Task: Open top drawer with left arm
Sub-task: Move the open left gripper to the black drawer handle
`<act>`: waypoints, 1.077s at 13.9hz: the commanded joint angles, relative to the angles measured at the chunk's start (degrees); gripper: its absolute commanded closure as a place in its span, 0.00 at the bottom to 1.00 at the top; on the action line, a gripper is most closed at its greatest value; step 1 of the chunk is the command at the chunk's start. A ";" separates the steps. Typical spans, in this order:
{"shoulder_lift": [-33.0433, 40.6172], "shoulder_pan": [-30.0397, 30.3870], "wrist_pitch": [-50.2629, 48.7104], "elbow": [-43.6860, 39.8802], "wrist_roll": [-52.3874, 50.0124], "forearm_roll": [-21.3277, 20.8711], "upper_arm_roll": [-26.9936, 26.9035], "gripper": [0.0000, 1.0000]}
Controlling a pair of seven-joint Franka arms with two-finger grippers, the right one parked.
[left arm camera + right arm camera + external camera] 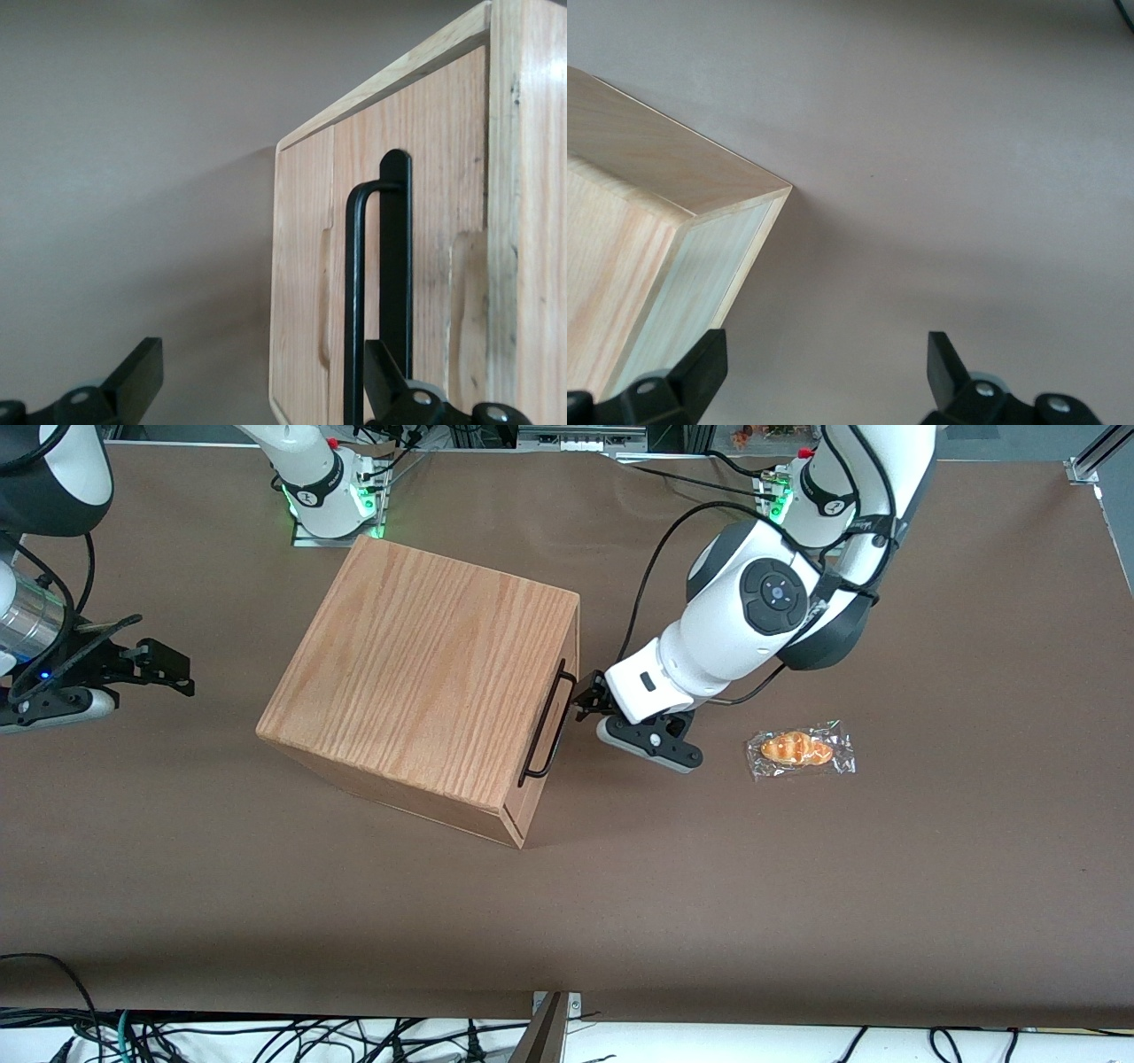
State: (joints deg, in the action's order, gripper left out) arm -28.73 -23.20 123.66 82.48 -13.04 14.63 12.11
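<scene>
Brown tabletop (886, 886) (matte), cables (266, 1036) below

No words, brands or numbers can be read anywhere. The oak box (425, 682) carries bare grain only (no label). The gripper (586, 698) sits at its handle, unmarked.

One box (425, 682), one wrapped bun (799, 749)

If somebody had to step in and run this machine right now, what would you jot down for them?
Gripper: open, right at the top drawer's black wire handle, at the end of it farther from the front camera. In the left wrist view one finger sits by the bar; nothing is clamped.
Top drawer: flush in the oak-grain box, not pulled out.
Wrapped bread roll: on the table, toward the working arm's end.
Done: the approach to the handle.
Left: shut on the handle and pull the drawer out.
</scene>
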 commanded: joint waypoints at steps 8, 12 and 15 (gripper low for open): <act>-2.91 -3.70 2.99 -1.89 -2.87 -3.28 -0.59 0.00; -4.23 -3.79 4.30 -1.80 -2.87 -3.46 -0.59 0.00; -5.28 -3.79 5.01 -1.53 -2.70 -3.55 -0.68 0.00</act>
State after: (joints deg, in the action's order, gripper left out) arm -32.71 -26.28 128.07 82.34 -15.15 12.76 11.97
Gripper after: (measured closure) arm 0.000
